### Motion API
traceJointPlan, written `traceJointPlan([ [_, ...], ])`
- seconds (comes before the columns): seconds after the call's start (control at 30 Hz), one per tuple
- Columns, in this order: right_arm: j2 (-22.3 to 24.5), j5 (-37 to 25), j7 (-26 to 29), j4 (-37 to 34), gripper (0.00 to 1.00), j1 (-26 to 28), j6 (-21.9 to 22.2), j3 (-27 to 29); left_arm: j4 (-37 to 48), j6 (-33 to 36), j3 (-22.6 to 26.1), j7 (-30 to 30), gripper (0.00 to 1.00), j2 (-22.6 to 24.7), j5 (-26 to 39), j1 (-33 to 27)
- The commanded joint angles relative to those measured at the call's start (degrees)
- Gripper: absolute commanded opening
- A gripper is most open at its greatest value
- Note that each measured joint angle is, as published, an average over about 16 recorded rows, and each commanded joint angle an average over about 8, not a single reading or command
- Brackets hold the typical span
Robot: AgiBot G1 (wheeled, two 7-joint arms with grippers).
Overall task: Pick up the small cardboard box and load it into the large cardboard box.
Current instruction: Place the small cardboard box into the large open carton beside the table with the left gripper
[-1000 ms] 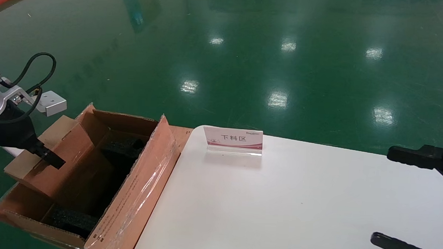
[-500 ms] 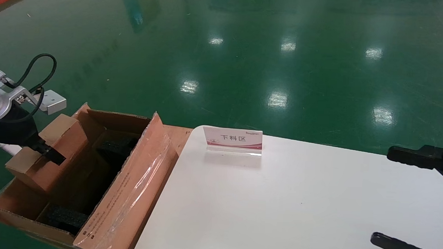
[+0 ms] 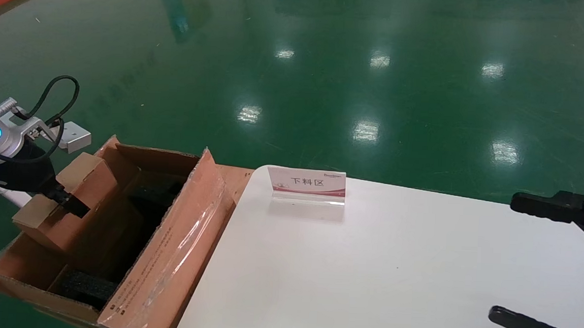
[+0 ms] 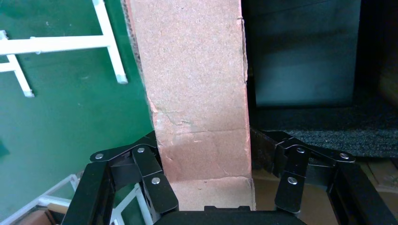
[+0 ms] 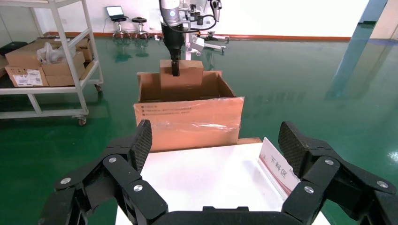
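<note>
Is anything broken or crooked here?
Yes: the small cardboard box, held by the left tool, has a torn, scuffed edge and hangs tilted over the large cardboard box. The right tool waits open.

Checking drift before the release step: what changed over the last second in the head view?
The left tool, shut on the small orange-brown cardboard box, carried it slightly toward the robot's left at the big brown foam-lined carton's left wall; the carton also shifted left. No release. The right tool, open, the white table and the pink-and-white sign stayed put.
</note>
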Motion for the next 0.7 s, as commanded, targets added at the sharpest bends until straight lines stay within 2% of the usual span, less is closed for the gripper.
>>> traceJointPlan([
  [0.03, 0.0, 0.0, 0.0, 0.0, 1.00, 0.0, 0.0, 0.0, 0.7, -0.2, -0.1, 0.3, 0.22, 0.3, -0.1, 0.5],
  [0.2, 0.0, 0.0, 0.0, 0.0, 1.00, 0.0, 0.0, 0.0, 1.5, -0.2, 0.0, 0.7, 0.85, 0.7, -0.1, 1.1],
  [0.27, 0.0, 0.0, 0.0, 0.0, 1.00, 0.0, 0.0, 0.0, 1.6, -0.2, 0.0, 0.7, 1.00, 0.8, -0.1, 1.2],
  [0.7, 0.0, 0.0, 0.0, 0.0, 1.00, 0.0, 0.0, 0.0, 1.4, -0.2, 0.0, 0.6, 1.00, 0.6, 0.1, 1.0],
])
